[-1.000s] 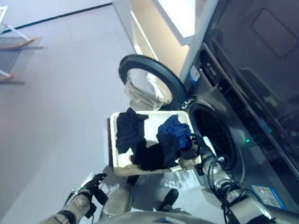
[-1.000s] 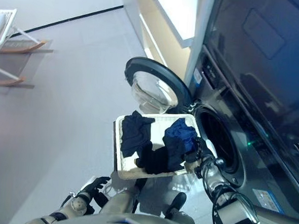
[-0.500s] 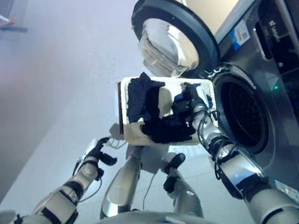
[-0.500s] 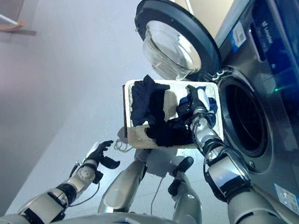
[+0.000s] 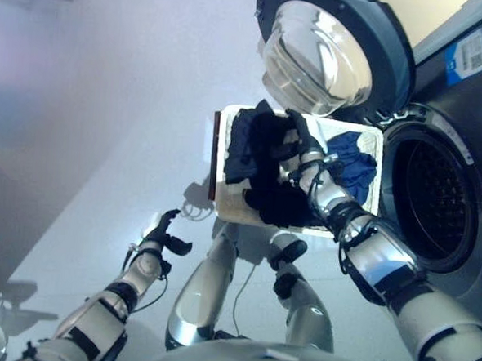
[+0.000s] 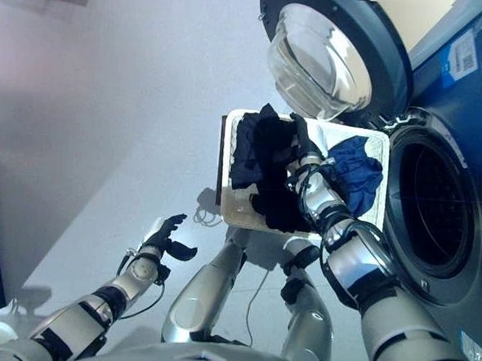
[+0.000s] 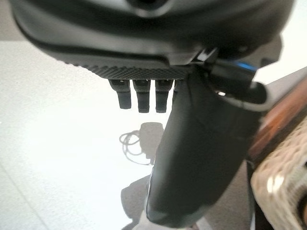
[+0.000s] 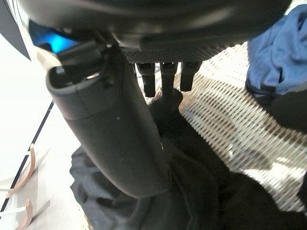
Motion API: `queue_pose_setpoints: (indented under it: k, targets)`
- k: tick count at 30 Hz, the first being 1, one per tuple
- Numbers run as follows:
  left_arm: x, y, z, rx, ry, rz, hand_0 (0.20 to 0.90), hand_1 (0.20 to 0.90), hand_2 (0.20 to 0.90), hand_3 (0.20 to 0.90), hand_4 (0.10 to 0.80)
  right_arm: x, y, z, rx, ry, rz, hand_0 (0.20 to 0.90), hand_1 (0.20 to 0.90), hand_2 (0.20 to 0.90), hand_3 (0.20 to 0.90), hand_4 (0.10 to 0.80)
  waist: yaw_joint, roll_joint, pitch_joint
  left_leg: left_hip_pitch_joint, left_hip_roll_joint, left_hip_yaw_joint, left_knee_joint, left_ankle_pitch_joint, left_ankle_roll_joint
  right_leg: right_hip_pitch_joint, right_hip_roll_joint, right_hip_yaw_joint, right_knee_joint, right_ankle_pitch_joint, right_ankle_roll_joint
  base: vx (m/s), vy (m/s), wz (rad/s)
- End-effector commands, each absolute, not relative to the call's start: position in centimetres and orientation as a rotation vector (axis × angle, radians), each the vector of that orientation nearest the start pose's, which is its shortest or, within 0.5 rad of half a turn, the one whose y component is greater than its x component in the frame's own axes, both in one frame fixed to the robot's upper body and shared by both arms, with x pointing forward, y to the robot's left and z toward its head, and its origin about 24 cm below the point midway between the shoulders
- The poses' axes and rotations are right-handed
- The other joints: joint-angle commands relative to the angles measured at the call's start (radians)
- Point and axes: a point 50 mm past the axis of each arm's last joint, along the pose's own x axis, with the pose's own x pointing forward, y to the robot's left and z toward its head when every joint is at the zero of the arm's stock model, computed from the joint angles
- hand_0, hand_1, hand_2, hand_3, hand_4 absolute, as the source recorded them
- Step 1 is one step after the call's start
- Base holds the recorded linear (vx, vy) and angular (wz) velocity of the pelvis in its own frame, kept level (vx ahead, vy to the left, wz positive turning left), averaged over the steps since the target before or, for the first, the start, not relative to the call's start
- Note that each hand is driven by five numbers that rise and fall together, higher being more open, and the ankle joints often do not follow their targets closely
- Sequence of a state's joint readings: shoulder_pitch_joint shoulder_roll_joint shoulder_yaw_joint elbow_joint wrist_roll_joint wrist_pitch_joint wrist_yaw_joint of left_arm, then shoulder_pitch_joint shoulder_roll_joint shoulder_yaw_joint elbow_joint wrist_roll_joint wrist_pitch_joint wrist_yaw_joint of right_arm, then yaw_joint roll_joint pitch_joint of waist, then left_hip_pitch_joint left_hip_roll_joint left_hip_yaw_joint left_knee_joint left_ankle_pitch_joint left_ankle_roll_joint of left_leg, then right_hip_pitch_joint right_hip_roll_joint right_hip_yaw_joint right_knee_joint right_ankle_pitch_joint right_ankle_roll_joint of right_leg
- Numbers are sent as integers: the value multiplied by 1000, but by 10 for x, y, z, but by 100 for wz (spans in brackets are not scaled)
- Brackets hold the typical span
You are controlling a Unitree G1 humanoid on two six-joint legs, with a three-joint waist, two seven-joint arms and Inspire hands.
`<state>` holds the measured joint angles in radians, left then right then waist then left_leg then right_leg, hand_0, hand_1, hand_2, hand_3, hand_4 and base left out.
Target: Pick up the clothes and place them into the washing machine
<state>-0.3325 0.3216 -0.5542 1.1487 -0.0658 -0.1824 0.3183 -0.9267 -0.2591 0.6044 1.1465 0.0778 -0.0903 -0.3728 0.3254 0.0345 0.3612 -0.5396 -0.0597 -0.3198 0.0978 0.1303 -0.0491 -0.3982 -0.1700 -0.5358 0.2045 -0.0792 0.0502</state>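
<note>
Down in front of the washing machine, the white woven basket sits right by the open drum mouth, and the round door is swung wide beside it, glass bowl catching the light. Inside the basket, a dark navy pile of clothes is heaped toward the side away from the drum, with a blue garment bunched at the drum side. The right hand is reaching in over the basket, right above the dark pile! From its own wrist camera, the fingers are straight and spread apart from the thumb, tips just over the dark cloth and the basket's mesh, nothing clamped between them; whether they touch the cloth is hard to tell. Over on the other side, the left hand hangs low above the pale floor, well apart from the basket, fingers relaxed and loose, holding nothing. All the laundry is in the basket; the drum's dark opening shows no cloth.
</note>
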Motion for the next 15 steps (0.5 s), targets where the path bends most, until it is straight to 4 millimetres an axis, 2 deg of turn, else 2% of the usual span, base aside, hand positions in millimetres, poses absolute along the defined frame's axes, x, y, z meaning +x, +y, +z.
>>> queue_pose_setpoints:
  k: [1,7,9,11,15]
  targets:
    - [240,229,-85,692,556,62,900,900,900,900,800,401,-122,116,-693,-144,-29,900,900,900,900,800,27,29,20,-71,-120,53,7,34,5,-5,6,75,140,-103,-2,-14,-10,27]
    - [245,224,-83,696,540,47,900,900,900,900,800,403,-114,120,-765,-156,-11,900,900,900,900,800,41,49,42,-137,-139,46,59,27,4,-73,1,75,207,-130,-15,-14,-13,18]
    - [248,222,-82,697,537,47,900,900,900,900,800,405,-115,119,-819,-145,-20,900,900,900,900,800,42,55,45,-154,-140,48,69,26,2,-93,-1,81,222,-135,-18,-16,-2,1]
    - [252,219,-80,700,527,43,900,900,900,900,800,403,-114,109,-848,-107,-18,900,900,900,900,800,45,60,53,-169,-140,48,79,25,0,-112,-1,85,238,-143,-24,0,0,0]
    - [256,216,-77,704,508,40,900,900,900,900,800,404,-117,108,-889,-94,-24,900,900,900,900,800,48,72,60,-192,-145,48,87,28,-4,-139,1,89,259,-150,-30,-34,-14,4]
